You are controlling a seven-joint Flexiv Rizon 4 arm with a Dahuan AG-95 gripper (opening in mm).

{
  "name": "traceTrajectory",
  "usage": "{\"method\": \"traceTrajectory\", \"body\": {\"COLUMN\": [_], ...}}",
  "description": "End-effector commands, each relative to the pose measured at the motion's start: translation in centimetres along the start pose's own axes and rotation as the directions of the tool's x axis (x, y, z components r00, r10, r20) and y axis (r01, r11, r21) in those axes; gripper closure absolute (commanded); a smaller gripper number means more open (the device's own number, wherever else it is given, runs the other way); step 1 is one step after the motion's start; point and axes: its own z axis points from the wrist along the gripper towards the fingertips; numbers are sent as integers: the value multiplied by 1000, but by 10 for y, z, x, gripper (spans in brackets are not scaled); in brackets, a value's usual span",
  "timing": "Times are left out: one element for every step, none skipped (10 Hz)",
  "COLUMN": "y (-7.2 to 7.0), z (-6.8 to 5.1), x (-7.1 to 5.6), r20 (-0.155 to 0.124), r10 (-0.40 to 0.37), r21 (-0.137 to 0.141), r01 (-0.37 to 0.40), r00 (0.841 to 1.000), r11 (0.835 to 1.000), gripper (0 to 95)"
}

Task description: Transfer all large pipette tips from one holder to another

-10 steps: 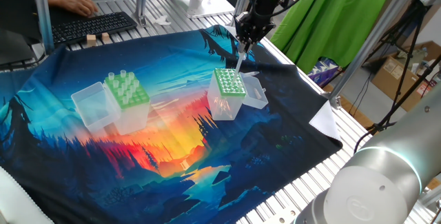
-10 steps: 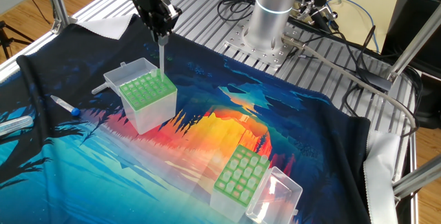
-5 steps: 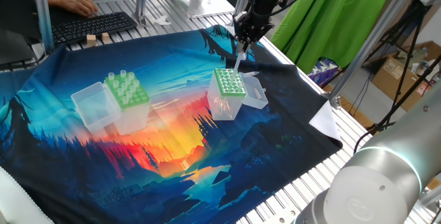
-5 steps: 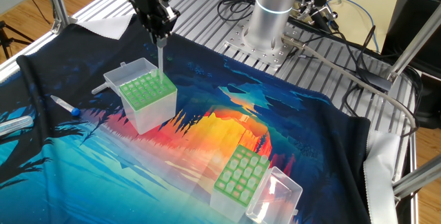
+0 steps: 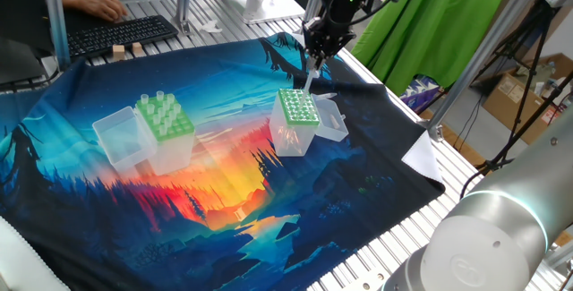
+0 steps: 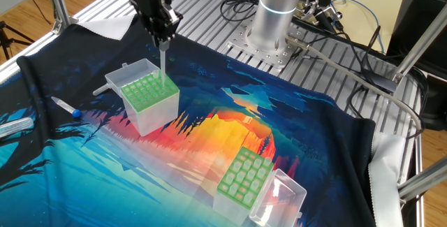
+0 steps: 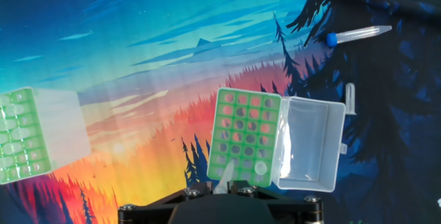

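Note:
My gripper [image 5: 314, 59] is shut on a large pipette tip [image 5: 310, 80], a translucent whitish cone that hangs point down. It hangs just above the far edge of the narrower box with the dark-green, finely holed top [image 5: 298, 108]. The other fixed view shows the gripper [image 6: 163, 40], the tip [image 6: 163, 63] and this box [image 6: 148, 93]. In the hand view the tip [image 7: 225, 178] pokes out between my fingers over the box [image 7: 244, 136], where one white tip [image 7: 260, 169] sits in a hole. The wide-holed light-green holder [image 5: 164, 117] with several upright tips stands apart at the left.
Each box has its clear lid open beside it [image 5: 121, 136] [image 7: 310, 143]. A blue-capped tube [image 6: 64, 106] and a second tube [image 6: 14, 126] lie on the printed cloth. A keyboard [image 5: 121, 31] and a person's hand [image 5: 103, 5] are at the back. The robot base [image 6: 279, 10] stands behind.
The gripper with the tip has stayed over the narrow box, shifting only very slightly. Nothing else has moved.

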Motion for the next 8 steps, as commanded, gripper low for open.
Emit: {"method": "traceTrajectory", "body": {"y": [0,-1,-1,-3,-6,-8,-8,-8], "z": [4,6,7,8,9,10,10,10], "x": [0,0,0,-1,-2,-2,-2,-2], "r20": [6,9,9,7,3,4,2,3], "r10": [-2,-5,-7,-13,-21,-26,-19,-11], "r21": [0,-1,-1,-3,-11,-16,-15,-14], "r01": [2,5,7,13,21,26,19,11], "r00": [1000,1000,1000,1000,1000,1000,1000,1000], "r11": [1000,1000,1000,1000,1000,1000,1000,1000], "gripper": [950,950,950,950,950,950,950,950]}}
